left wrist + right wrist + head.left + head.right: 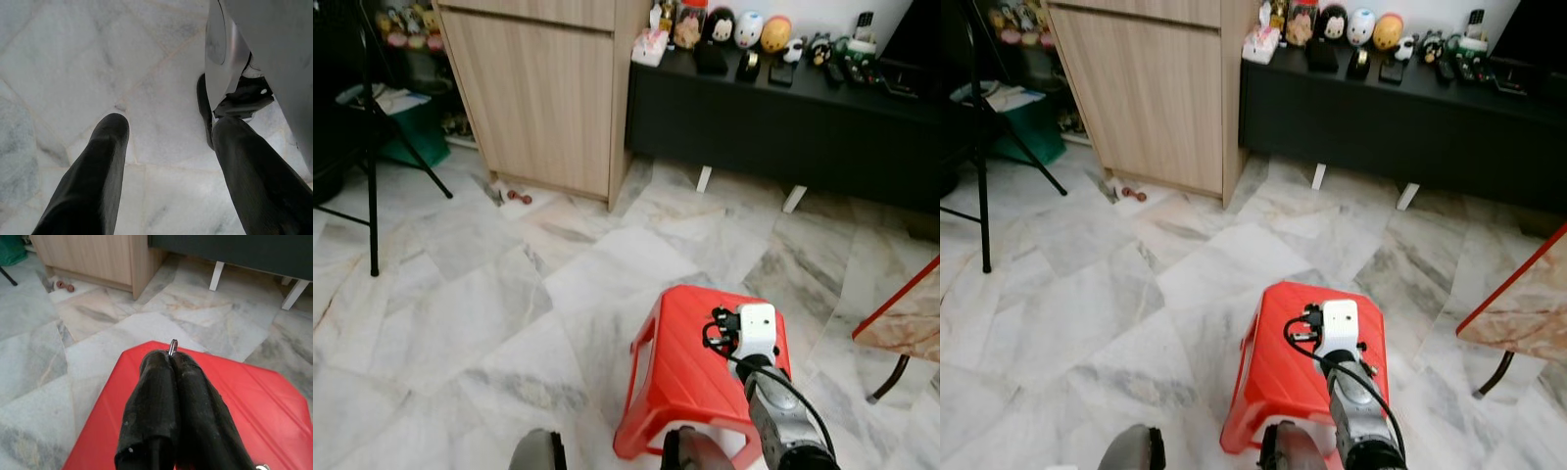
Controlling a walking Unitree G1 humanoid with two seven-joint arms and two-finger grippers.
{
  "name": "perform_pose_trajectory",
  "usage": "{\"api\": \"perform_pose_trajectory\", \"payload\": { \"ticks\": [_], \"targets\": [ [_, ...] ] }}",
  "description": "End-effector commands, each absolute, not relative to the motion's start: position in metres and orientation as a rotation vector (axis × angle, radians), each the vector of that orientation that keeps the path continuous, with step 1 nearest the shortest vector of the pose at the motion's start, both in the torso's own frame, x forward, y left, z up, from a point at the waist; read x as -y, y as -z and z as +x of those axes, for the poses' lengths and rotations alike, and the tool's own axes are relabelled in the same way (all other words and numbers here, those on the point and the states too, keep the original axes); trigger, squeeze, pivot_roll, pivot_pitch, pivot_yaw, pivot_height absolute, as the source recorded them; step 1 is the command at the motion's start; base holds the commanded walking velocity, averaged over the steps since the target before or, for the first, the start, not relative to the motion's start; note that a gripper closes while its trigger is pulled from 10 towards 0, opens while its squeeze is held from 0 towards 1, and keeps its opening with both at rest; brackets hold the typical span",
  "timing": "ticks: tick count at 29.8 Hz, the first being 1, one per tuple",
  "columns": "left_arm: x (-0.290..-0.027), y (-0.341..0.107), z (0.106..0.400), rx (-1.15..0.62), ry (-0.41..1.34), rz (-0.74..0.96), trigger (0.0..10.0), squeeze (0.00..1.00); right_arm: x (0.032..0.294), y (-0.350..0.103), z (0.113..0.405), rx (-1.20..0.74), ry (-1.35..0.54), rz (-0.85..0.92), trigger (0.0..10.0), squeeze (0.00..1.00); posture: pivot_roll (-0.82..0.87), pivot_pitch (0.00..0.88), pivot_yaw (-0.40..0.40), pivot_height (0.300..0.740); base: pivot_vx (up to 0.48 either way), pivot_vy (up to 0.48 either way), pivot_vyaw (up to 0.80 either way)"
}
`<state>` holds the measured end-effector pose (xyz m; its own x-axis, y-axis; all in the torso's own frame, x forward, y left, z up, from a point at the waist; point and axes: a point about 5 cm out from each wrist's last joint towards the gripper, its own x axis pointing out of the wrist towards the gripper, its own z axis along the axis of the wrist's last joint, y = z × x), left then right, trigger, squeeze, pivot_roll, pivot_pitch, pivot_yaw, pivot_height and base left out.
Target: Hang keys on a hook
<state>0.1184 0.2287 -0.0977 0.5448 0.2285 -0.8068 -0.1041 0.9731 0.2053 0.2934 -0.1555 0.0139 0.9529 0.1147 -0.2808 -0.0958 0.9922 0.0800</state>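
Head views: the right gripper (1307,323) is raised over the square red plastic stool (680,367) at 5 o'clock on the grey-veined marble floor (460,304), with a light wooden cabinet (543,93) at 11 o'clock, a low black sideboard (773,113) crowded with small figurines at 1 o'clock, a black folding chair's leg (372,186) at 9 o'clock and a red-edged table corner (906,318) cut off at 3 o'clock. Left wrist view: the left gripper (166,147) hangs with fingers spread apart above marble, the robot's silver body crowding 2 o'clock. Right wrist view: the right fingers (156,396) are pressed together on a small metal key ring (172,347), only its tip protruding and the keys hidden, above the stool.
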Motion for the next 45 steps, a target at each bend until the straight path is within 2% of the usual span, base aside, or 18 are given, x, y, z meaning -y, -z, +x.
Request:
{"api": "perform_pose_trajectory", "payload": {
  "ticks": [1, 18, 28, 45],
  "targets": [
    [-0.22, 0.1, 0.117, -0.993, -0.157, 0.134, 10.0, 0.0, 0.16, -0.015, 0.295, -0.293, -0.092, 0.07, 10.0, 0.0, 0.06, 0.044, -0.11, 0.637, -0.27, 0.0, 0.0],
    [-0.22, 0.1, 0.119, -0.991, -0.164, 0.126, 10.0, 0.0, 0.161, -0.015, 0.298, -0.313, -0.075, 0.083, 10.0, 0.0, 0.06, 0.08, -0.112, 0.637, -0.274, 0.0, 0.0],
    [-0.22, 0.1, 0.119, -0.995, -0.17, 0.126, 10.0, 0.0, 0.157, -0.02, 0.301, -0.283, -0.086, 0.107, 10.0, 0.0, 0.06, 0.092, -0.114, 0.637, 0.0, 0.0, 0.0],
    [-0.22, 0.1, 0.12, -0.994, -0.163, 0.128, 10.0, 0.0, 0.159, -0.027, 0.306, -0.258, -0.088, 0.113, 10.0, 0.0, 0.06, 0.076, -0.116, 0.717, 0.0, 0.0, 0.0]
  ]
}}
